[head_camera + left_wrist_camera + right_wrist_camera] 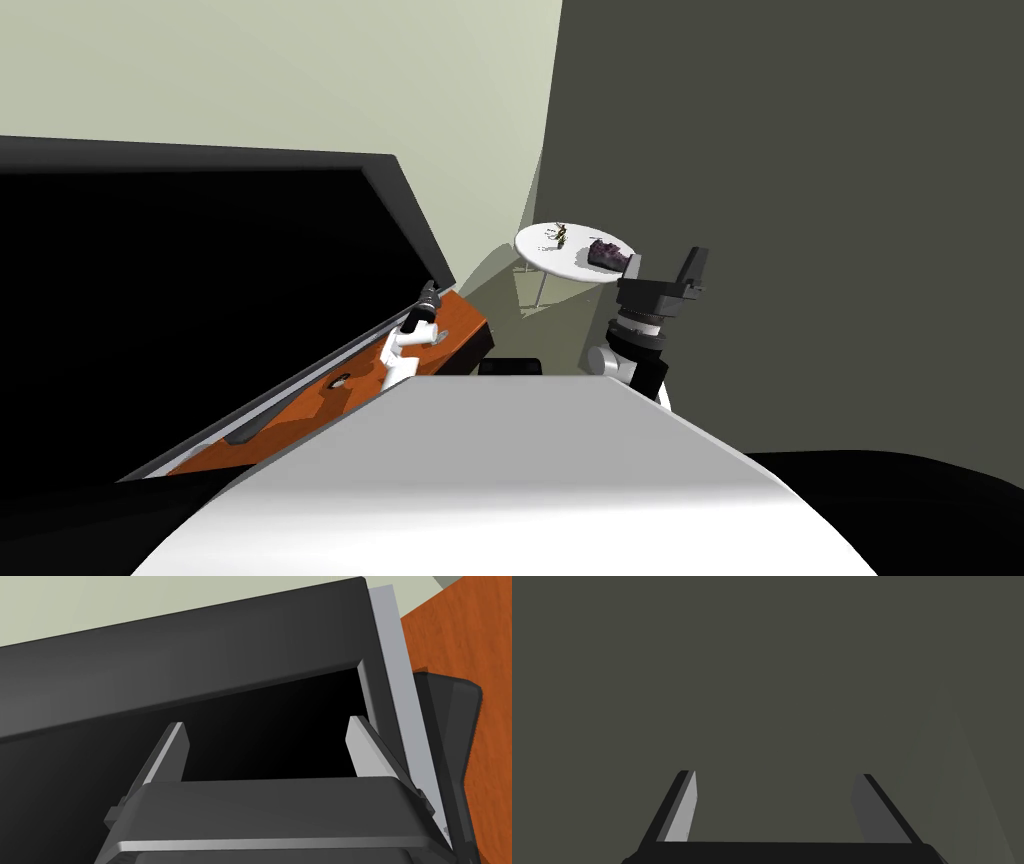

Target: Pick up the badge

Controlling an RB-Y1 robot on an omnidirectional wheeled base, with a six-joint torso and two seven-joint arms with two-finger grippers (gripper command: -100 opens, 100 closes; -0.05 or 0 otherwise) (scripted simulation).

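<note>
Nothing is picked up yet: the left gripper [265, 731], over the orange desk [300, 410] at ten o'clock, and the right gripper [777, 786] both gape empty, while the badge [558, 236], seemingly a small item on the same desk, lies near the left gripper, so reaching and grasping remain.

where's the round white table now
In the head view, the round white table stands ahead by the corner of the pale wall and dark grey wall, just beyond the right pincer, right of the orange-brown wooden surface.
</note>
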